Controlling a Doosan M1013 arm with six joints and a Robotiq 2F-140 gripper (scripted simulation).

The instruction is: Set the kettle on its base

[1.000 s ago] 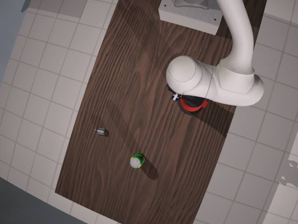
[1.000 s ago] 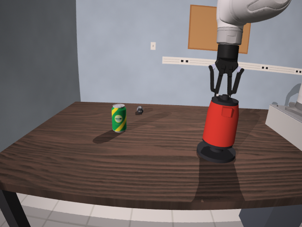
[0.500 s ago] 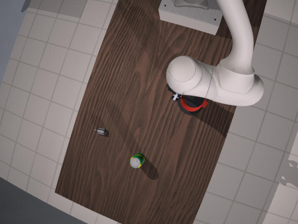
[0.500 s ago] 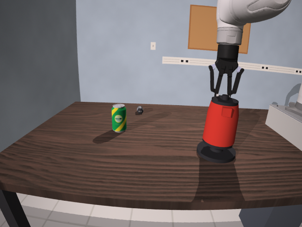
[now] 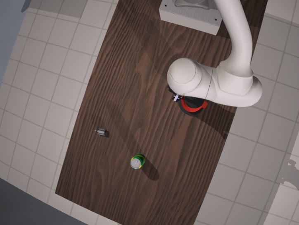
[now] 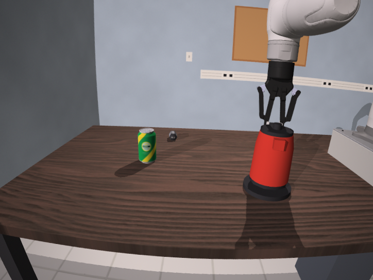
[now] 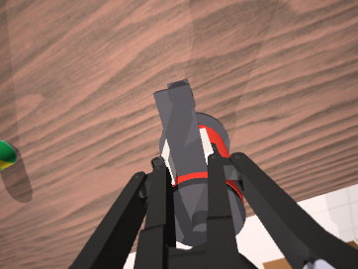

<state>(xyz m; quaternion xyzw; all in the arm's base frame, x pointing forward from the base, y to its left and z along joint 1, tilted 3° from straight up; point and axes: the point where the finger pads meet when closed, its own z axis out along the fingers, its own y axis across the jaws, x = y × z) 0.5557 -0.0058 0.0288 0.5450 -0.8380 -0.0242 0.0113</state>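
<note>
The red kettle (image 6: 272, 162) (image 5: 193, 110) (image 7: 190, 177) stands upright on its round black base (image 6: 266, 194) (image 7: 223, 126) at the right side of the wooden table (image 6: 90, 192). My gripper (image 6: 274, 122) (image 7: 188, 140) points straight down over it and is shut on the dark handle piece on the kettle's top. In the overhead view the arm covers most of the gripper and the kettle. I cannot see the stud and the ring under the kettle.
A green and yellow can (image 5: 137, 161) (image 6: 147, 145) (image 7: 6, 154) stands upright left of the kettle. A small grey cylinder (image 5: 101, 131) (image 6: 172, 135) lies near the far left edge. The arm's grey mount block (image 5: 191, 14) (image 6: 349, 150) sits at the right end.
</note>
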